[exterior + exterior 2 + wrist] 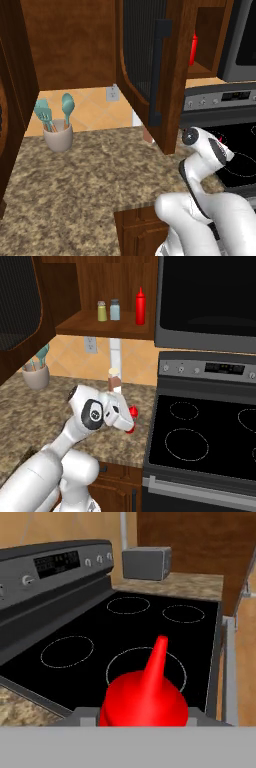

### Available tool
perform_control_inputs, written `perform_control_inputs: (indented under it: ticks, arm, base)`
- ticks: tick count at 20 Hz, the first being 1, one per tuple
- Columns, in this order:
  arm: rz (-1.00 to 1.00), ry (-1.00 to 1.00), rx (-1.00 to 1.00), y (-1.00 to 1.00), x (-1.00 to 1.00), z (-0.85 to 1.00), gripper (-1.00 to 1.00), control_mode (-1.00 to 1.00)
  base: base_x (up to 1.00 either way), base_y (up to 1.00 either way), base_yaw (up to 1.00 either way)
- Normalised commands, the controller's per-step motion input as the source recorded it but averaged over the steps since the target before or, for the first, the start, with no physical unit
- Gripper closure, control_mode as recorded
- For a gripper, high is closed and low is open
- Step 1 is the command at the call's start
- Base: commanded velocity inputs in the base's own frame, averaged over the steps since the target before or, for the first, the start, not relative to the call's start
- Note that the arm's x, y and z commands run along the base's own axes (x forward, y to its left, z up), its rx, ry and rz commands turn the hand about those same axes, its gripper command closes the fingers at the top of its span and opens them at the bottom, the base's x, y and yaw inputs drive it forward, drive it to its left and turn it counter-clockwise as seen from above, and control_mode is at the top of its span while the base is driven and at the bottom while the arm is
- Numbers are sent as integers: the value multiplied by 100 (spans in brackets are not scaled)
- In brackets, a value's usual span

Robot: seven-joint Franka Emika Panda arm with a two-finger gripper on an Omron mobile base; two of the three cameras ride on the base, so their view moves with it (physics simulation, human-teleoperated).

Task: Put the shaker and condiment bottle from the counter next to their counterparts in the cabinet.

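Observation:
My gripper (128, 421) is shut on the red condiment bottle (145, 699), low over the counter (30, 416) at the edge by the stove. In the hand view the bottle's nozzle points out over the cooktop. The bottle shows as red bits (133, 412) on either side of the hand. The cabinet (100, 323) stands open. On its shelf are a matching red bottle (140, 306), the pale blue-grey shaker (115, 309) and a yellow-green shaker (102, 311). In the left base view the open door (150, 65) hides most of the shelf, and the cabinet's red bottle (193, 50) peeks past it.
A small brown jar with a pale cap (114, 380) stands on the counter behind the hand. A crock of teal utensils (36, 376) sits at the back left. The black stove (200, 441) lies to the right under a microwave (207, 301). A toaster (146, 563) sits beyond the stove.

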Motion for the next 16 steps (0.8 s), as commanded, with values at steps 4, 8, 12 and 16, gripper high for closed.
perform_control_inputs:
  ticks: [4,8,12,16]
  arm:
    - [36,-11,0,0,-4,38,100,-100]
    - [39,-13,-1,17,-4,46,100,-100]
    - [36,-16,-7,45,0,52,100,-100]
    - [29,-20,-18,44,-8,54,100,-100]
  base:
    - [0,0,0]
    - [0,0,0]
    - [0,0,0]
    - [0,0,0]
